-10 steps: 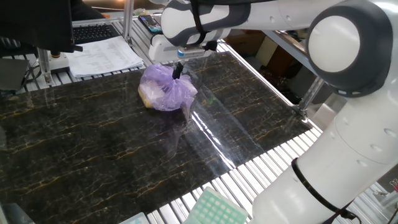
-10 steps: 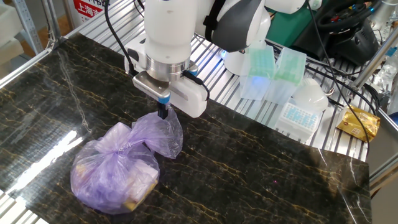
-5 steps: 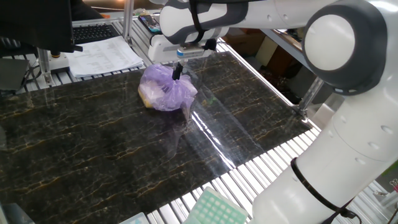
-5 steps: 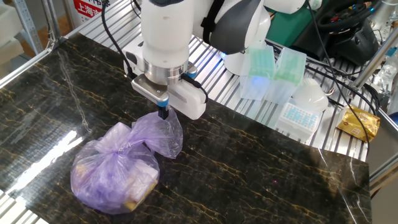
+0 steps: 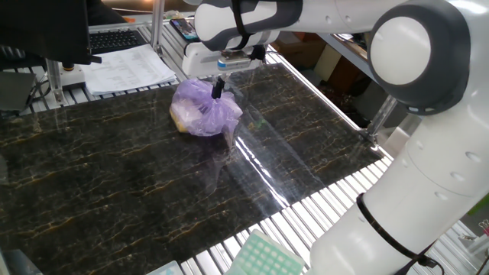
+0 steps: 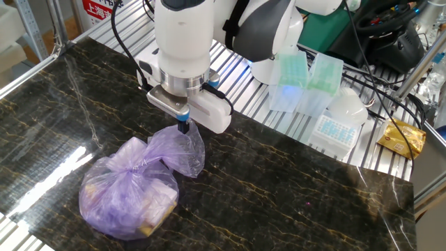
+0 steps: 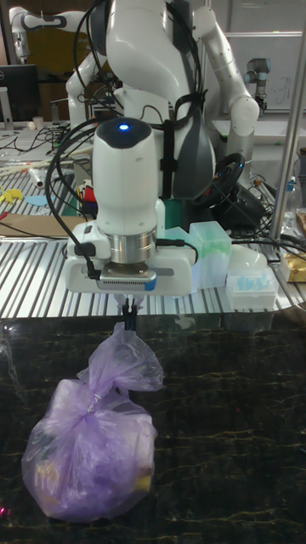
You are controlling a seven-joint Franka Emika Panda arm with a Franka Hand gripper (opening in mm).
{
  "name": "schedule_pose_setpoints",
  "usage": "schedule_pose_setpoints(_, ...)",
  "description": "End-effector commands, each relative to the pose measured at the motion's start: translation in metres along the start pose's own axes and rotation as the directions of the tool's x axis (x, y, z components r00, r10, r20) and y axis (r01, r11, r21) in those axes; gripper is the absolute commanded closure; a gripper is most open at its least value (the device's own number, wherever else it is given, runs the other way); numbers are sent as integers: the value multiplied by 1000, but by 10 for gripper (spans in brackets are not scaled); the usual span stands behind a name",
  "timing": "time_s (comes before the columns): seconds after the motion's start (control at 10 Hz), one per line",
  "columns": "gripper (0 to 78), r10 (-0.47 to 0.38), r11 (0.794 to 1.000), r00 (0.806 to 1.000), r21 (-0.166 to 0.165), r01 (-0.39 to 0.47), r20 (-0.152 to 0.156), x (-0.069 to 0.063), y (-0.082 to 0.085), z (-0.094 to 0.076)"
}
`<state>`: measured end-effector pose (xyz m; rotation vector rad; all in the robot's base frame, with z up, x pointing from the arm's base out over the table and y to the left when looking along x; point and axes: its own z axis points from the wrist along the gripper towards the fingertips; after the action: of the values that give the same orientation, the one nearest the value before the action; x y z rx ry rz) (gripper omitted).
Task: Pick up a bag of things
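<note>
- Tool (image 6: 183, 126) (image 5: 218, 86) (image 7: 128, 320): two dark fingers pressed together on the loose upper flap of the bag, pointing straight down from the white wrist of the arm (image 6: 182, 42).
- Bag of things (image 6: 129, 192) (image 5: 203, 109) (image 7: 88, 449): a translucent lilac plastic bag, rounded and lumpy, lying on the dark marbled surface (image 6: 279, 188); its body rests on the surface while the free plastic above the knot rises to the tool.
- Knot: visible in the tall fixed view between the full lower body and the loose upper flap; the flap stands up and leans slightly to the right in that view.
- Contents: yellowish items show through the plastic at the lower edge of the bag in both fixed views; what they are cannot be told.
- Position on the surface: in one fixed view the bag lies toward the far edge, near a stack of printed papers (image 5: 126, 68) that sits beyond the surface on a ribbed metal frame.
- Surroundings: in the other fixed view, pale green pipette-tip boxes (image 6: 306, 77) and a yellow packet (image 6: 401, 139) stand on the ribbed frame behind the arm, well apart from the bag.
</note>
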<state>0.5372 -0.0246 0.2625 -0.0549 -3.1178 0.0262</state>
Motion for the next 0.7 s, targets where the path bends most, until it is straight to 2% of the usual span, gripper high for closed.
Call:
schedule_pose_setpoints(0.1,776,93,996,995,4,-93,24,-1,0,-1)
schedule_pose_setpoints(0.4,776,83,997,996,3,-83,20,-2,0,-2)
schedule_pose_setpoints(0.6,776,79,997,997,7,-79,18,-15,-3,-4)
schedule_pose_setpoints(0.7,776,78,997,997,7,-78,20,-26,-3,-2)
